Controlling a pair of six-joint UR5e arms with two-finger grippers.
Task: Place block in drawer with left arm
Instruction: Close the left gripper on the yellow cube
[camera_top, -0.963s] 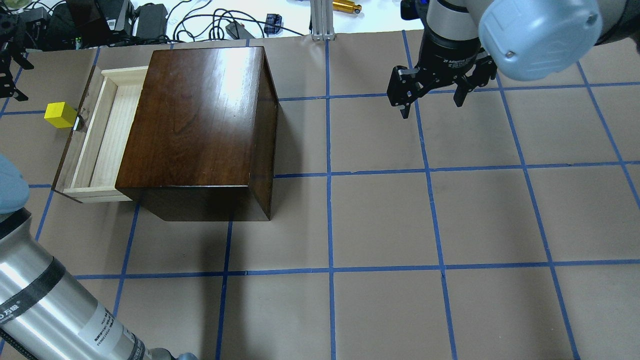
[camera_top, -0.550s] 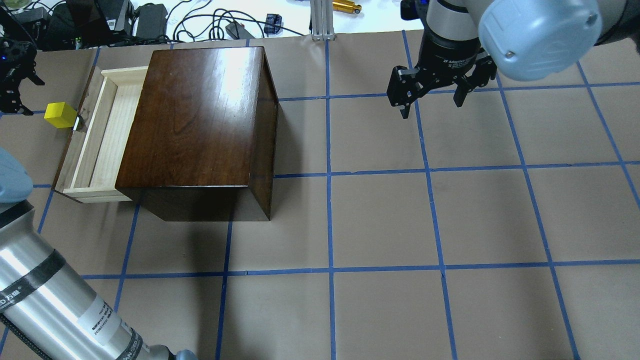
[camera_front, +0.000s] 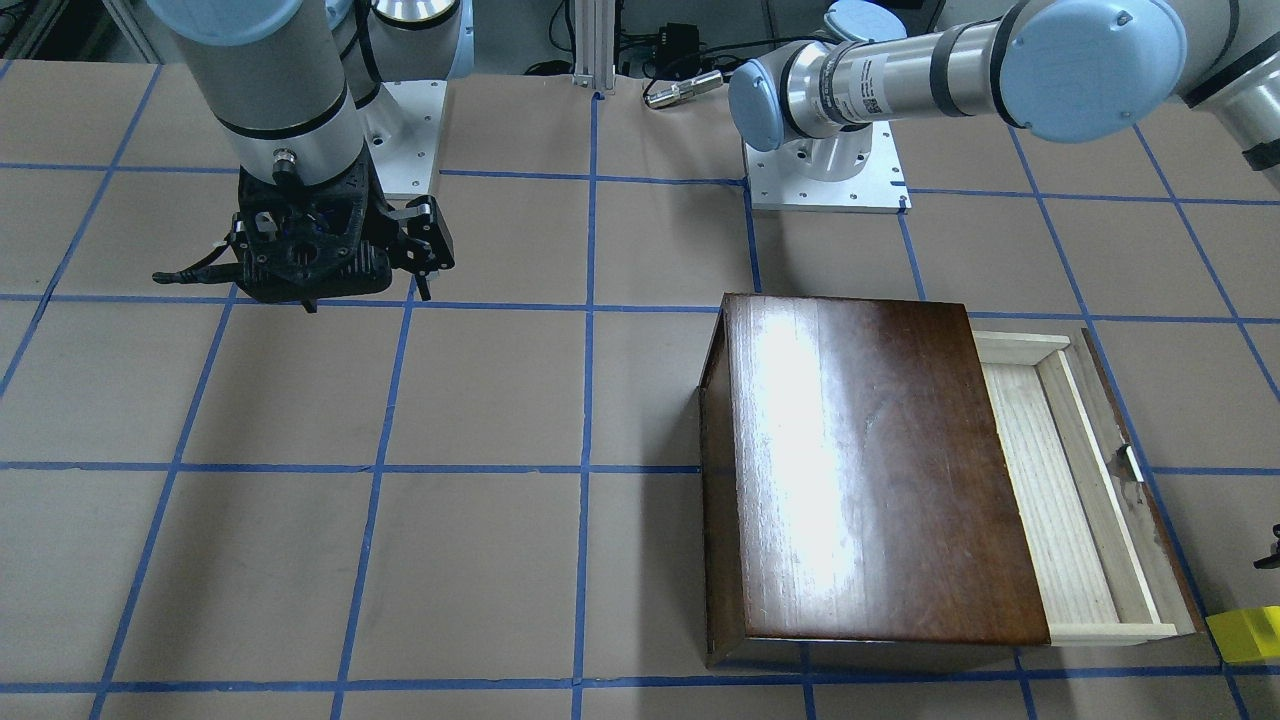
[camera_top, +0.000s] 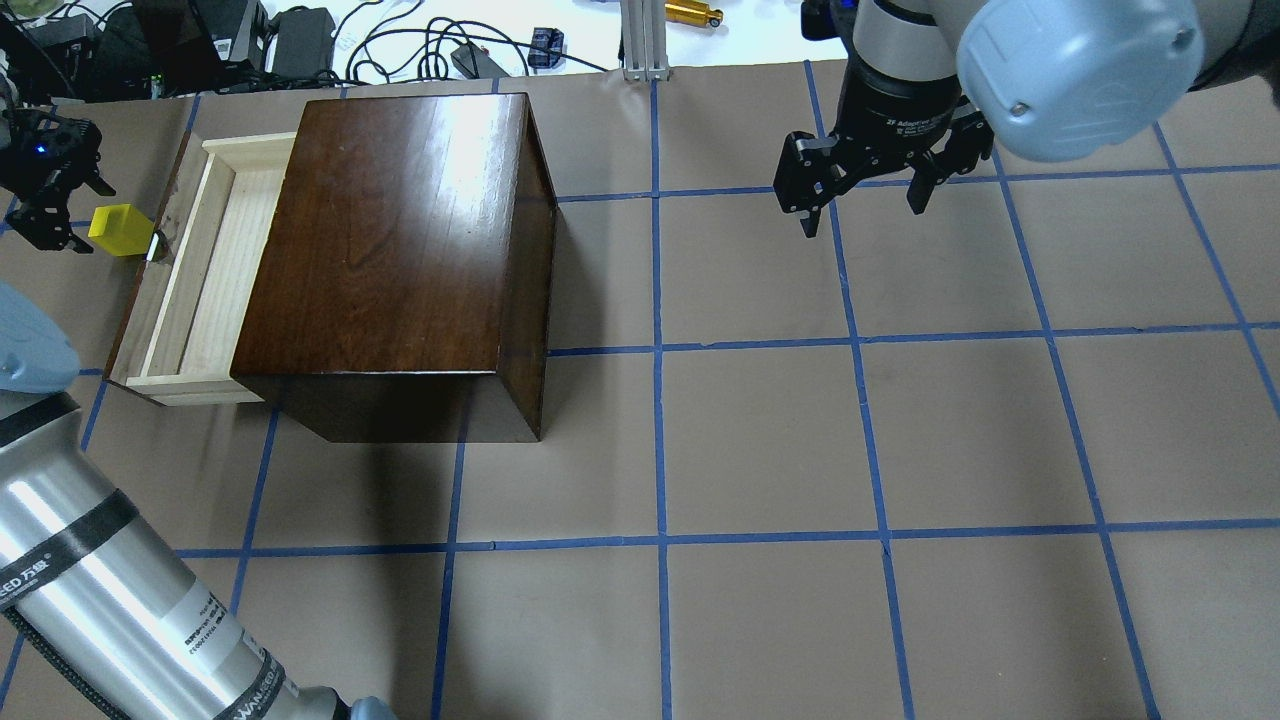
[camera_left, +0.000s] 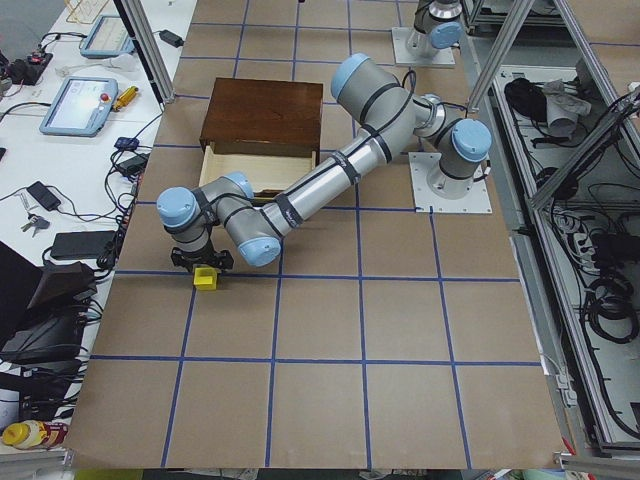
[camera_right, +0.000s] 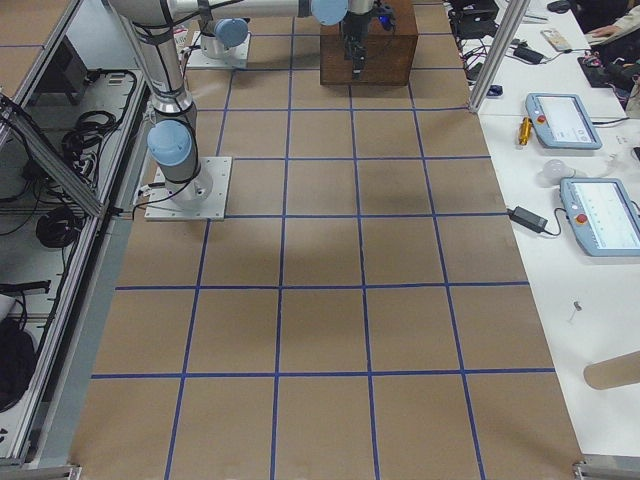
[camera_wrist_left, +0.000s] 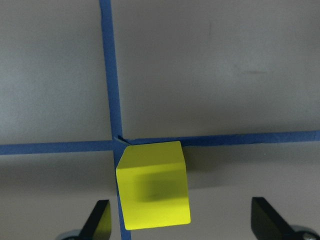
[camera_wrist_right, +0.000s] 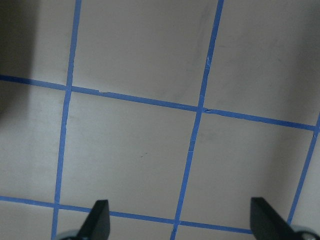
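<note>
Block (camera_top: 120, 230) on the table (camera_top: 760, 430) just outside the pulled-out drawer (camera_top: 222, 285), beneath the wide-spread left gripper (camera_wrist_left: 182, 220).

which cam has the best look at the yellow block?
Left wrist: the block is large, sharp, at the blue tape crossing, nearer one of the open fingers. Overhead shows it small beside the drawer front; front-facing crops it at the edge; exterior left shows it tiny; the rest miss it.
</note>
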